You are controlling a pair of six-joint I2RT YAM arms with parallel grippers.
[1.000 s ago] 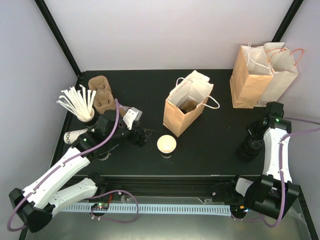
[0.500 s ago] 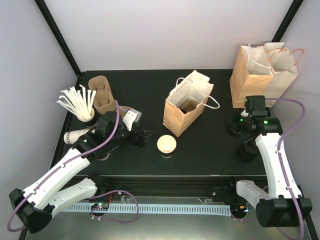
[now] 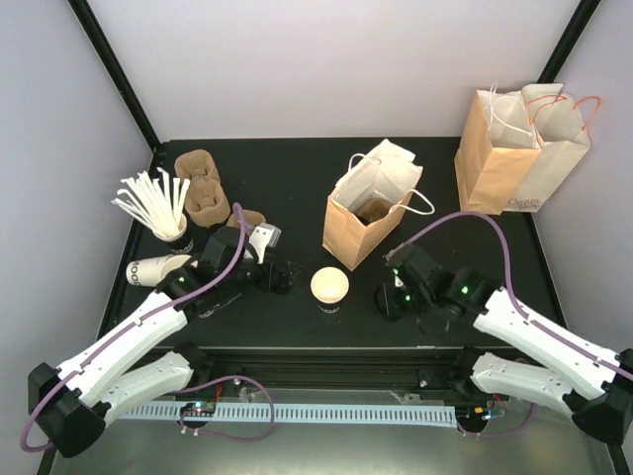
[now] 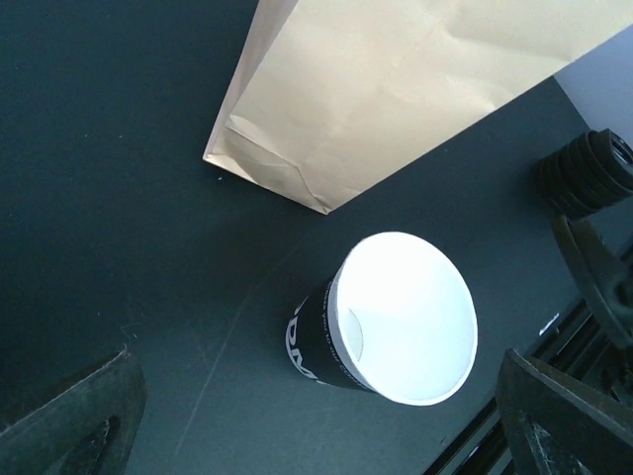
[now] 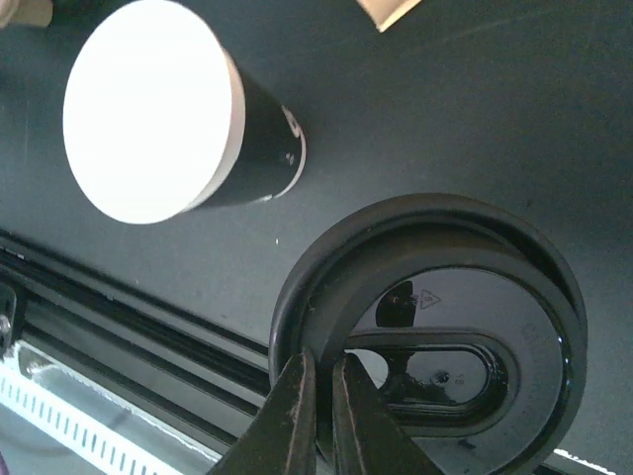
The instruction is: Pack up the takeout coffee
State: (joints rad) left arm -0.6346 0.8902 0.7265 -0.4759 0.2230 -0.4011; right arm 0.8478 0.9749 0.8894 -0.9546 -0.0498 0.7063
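— What's hard to make out?
— The black table (image 3: 297, 188) runs under both arms. The open brown paper bag (image 3: 366, 223) standing mid-table is dark inside, and I can't tell what is in it. In the left wrist view the left gripper (image 3: 280, 276) shows only two finger stubs, cut off at the bottom corners. They are spread wide and hold nothing.
— And the coffee?
— The white paper cup with a black printed band (image 3: 329, 285) stands lidless just before the bag's foot, near the table's front rail. A glossy black round plastic lid (image 5: 465, 297) sits apart, to the cup's right. The right gripper (image 5: 324, 368) pinches its rim between pressed-together fingers, and the frame's bottom edge clips the lid. Bare table lies between cup and lid.
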